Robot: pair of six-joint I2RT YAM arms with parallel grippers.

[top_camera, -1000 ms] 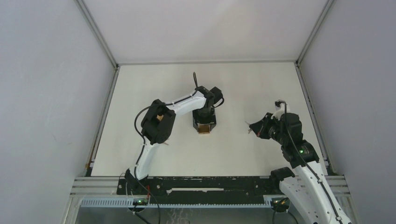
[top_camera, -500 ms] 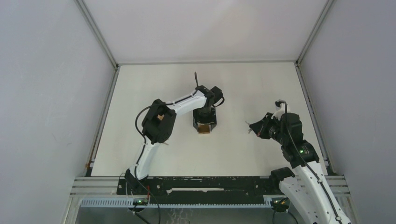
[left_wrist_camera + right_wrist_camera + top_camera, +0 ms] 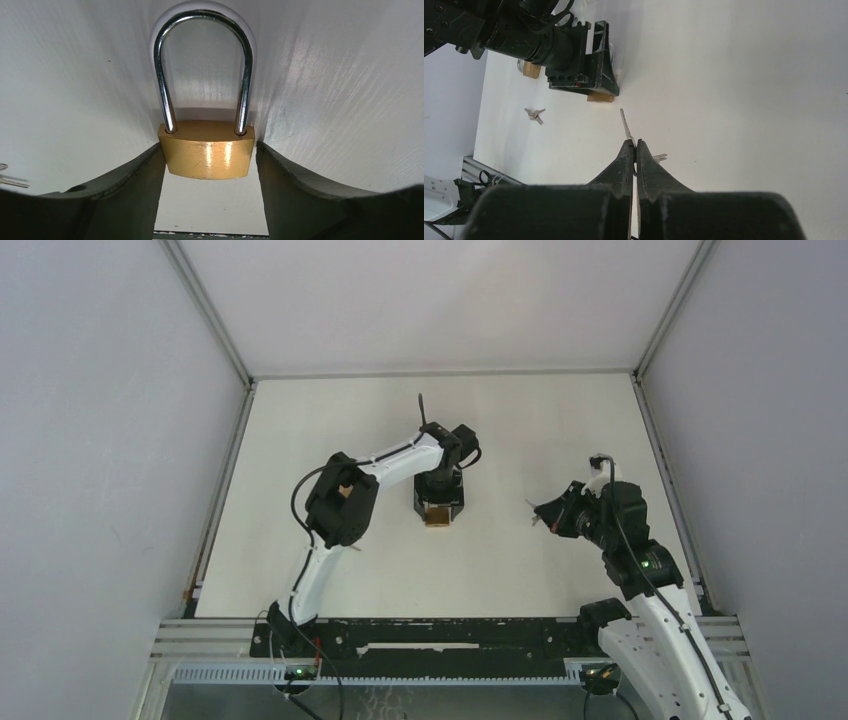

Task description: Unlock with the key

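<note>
A brass padlock (image 3: pixel 206 150) with a closed steel shackle (image 3: pixel 202 20) sits between the two fingers of my left gripper (image 3: pixel 207 165), which are still part open around its body. In the top view the left gripper (image 3: pixel 438 498) is around the padlock (image 3: pixel 436 518) at the table's middle, brass end towards me. My right gripper (image 3: pixel 634 146) is shut on a key (image 3: pixel 625 122), whose thin blade sticks out past the fingertips towards the padlock (image 3: pixel 600 97). A second key (image 3: pixel 660 158) dangles from the same ring. In the top view the right gripper (image 3: pixel 548 513) hovers well right of the padlock.
A loose bunch of small keys (image 3: pixel 535 115) lies on the white table (image 3: pixel 520 430) left of the padlock, and its edge shows in the left wrist view (image 3: pixel 7 176). Grey walls enclose the table on the left, right and back.
</note>
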